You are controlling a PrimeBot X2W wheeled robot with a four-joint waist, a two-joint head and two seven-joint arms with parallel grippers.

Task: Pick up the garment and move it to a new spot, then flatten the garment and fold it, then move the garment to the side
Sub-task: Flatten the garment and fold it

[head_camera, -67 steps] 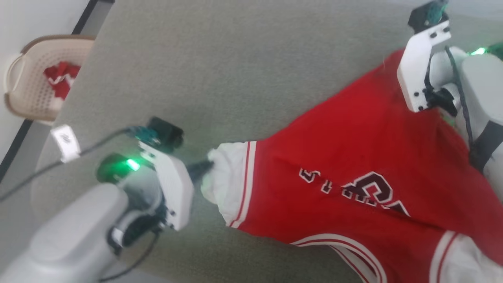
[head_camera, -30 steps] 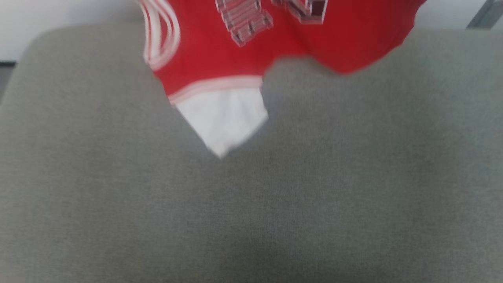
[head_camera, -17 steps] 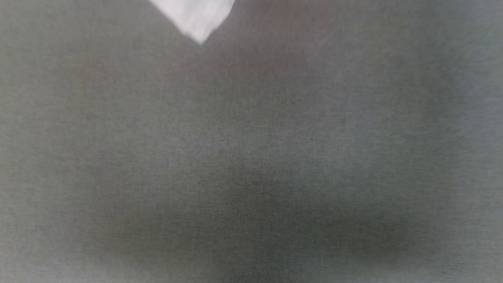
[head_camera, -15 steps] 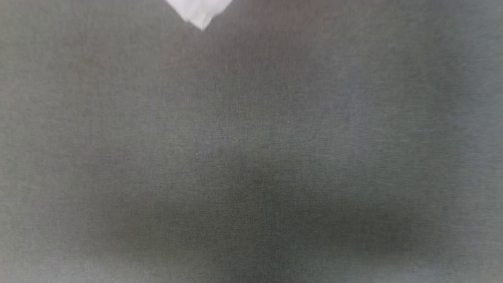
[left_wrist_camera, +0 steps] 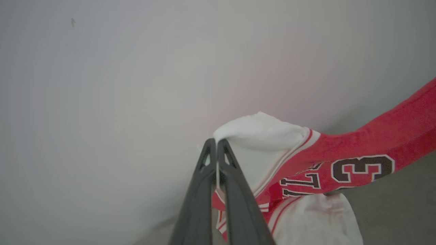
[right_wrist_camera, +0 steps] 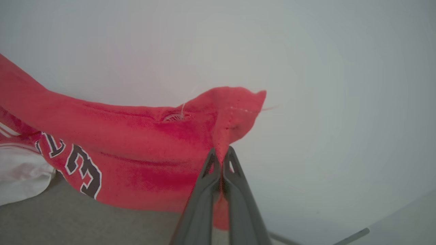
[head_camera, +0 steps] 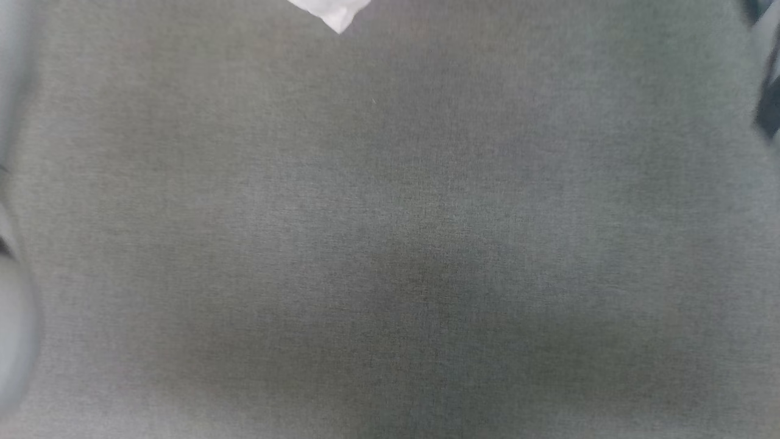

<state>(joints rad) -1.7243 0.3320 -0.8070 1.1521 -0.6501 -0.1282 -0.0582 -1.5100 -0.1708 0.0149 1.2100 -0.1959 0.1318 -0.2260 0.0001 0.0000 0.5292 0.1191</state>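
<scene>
A grey-green, cloth-covered worktop (head_camera: 390, 152) carries a soft dark shadow (head_camera: 426, 292) near its middle in the head view, a plain pale wall (left_wrist_camera: 102, 85) rises behind its far edge, and a thin grey bar (right_wrist_camera: 354, 234) shows, blurred, low in the right wrist view's corner.

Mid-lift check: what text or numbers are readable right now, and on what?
"3": black, white-outlined digit on the chest of the garment, in both wrist views; the digit beside it is creased and unreadable.
Chest letters next to the number: folded, too partial to read.
No other text.
</scene>
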